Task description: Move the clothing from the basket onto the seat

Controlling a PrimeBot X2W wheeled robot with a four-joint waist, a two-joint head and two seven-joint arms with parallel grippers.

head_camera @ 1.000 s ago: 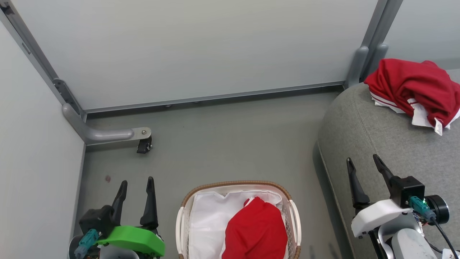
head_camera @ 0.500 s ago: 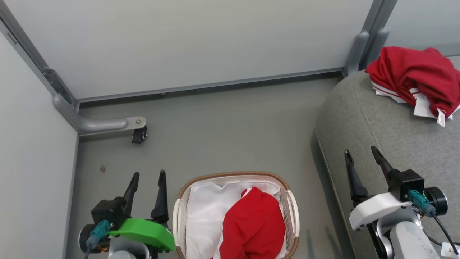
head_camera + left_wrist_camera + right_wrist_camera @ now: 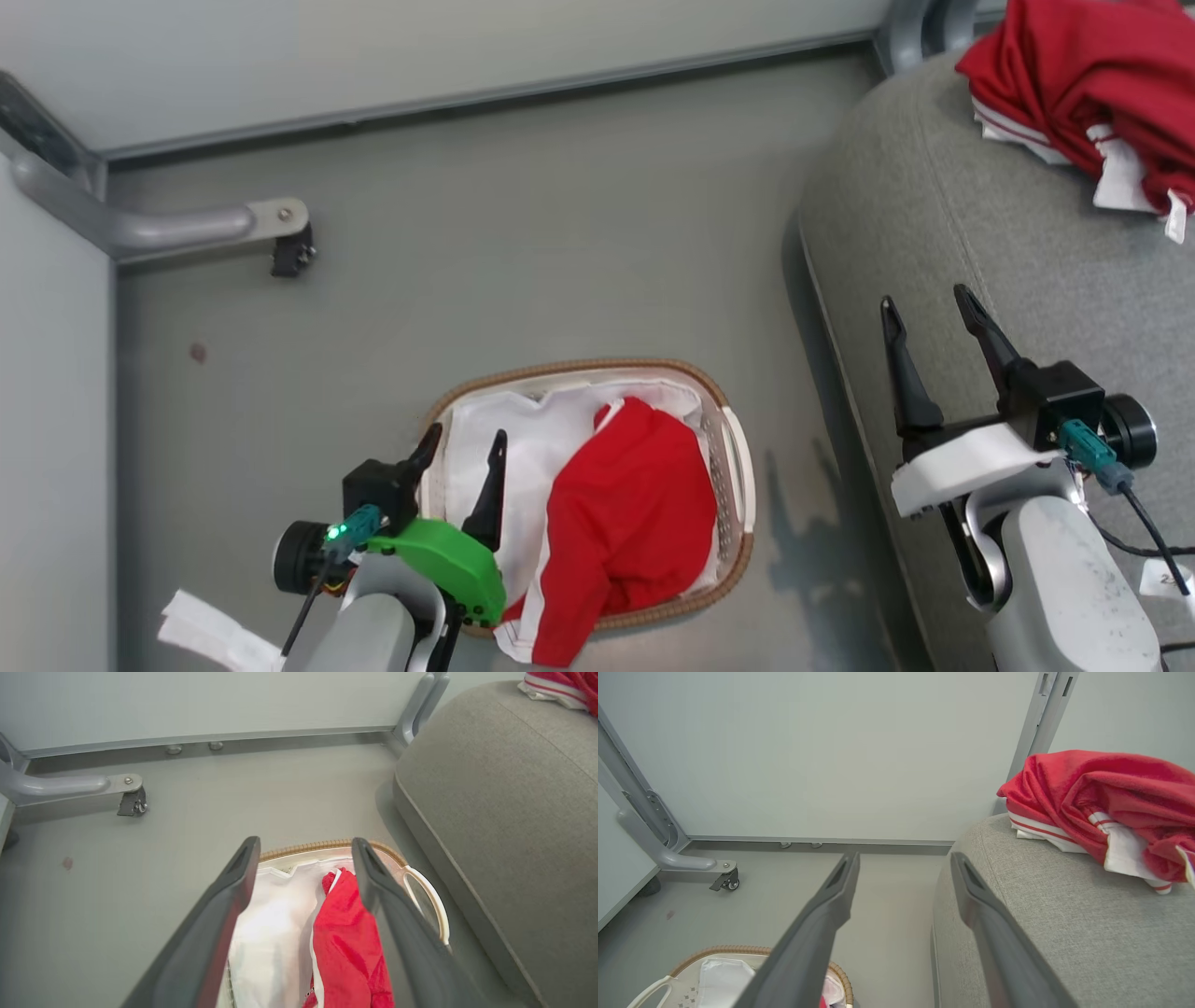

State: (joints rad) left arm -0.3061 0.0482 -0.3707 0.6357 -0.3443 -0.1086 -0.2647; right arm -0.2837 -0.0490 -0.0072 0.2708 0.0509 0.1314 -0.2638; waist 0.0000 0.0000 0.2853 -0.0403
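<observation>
Probably a lab test bay: pale partition panels [image 3: 808, 756] on castor feet [image 3: 728, 883], grey sofa [image 3: 1041, 933].

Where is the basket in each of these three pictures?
Head view: basket lower centre, left of the sofa.
Left wrist view: bottom centre, between the fingers of the left end effector.
Right wrist view: bottom left corner.
Shared landmark: the grey caster leg, left in every view.

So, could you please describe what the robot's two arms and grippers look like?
The left gripper and the right gripper each have two long, dark, tapering fingers. The left wears a bright green shell, the right a white shell. Each carries a teal connector with a black cable, on a pale grey forearm.
</observation>
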